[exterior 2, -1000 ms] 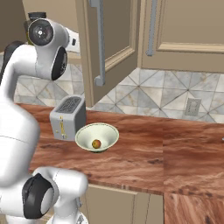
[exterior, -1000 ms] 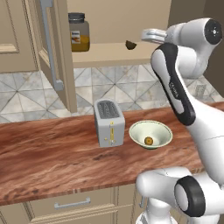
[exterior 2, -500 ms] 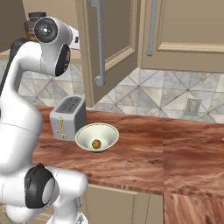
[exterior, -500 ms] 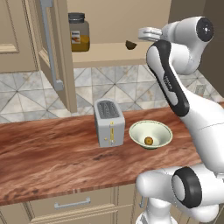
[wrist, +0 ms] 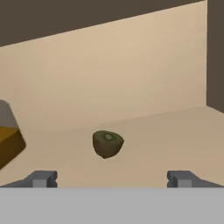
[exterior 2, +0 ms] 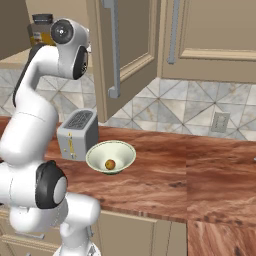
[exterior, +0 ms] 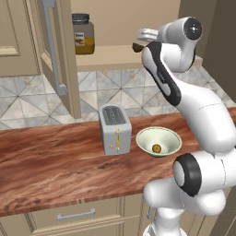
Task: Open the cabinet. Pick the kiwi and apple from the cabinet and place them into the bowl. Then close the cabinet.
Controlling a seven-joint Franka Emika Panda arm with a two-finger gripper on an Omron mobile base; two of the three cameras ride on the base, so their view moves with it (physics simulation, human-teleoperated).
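On the tan shelf of the open wall cabinet (exterior: 115,55), the small dark olive-brown kiwi (wrist: 107,143) lies just ahead of the white arm's two-finger claw (wrist: 112,178), between its widely parted, empty fingertips, while the yellow-orange apple (exterior: 156,148) sits in the pale cream-green bowl (exterior: 159,138) below.

I see the cabinet (exterior: 55,55) with both tan doors swung open, the kiwi (wrist: 107,143) a dark olive lump resting on its shelf, the apple (exterior: 156,148) a small yellow-orange ball inside the pale cream-green bowl (exterior: 158,139), the bowl upright on the counter
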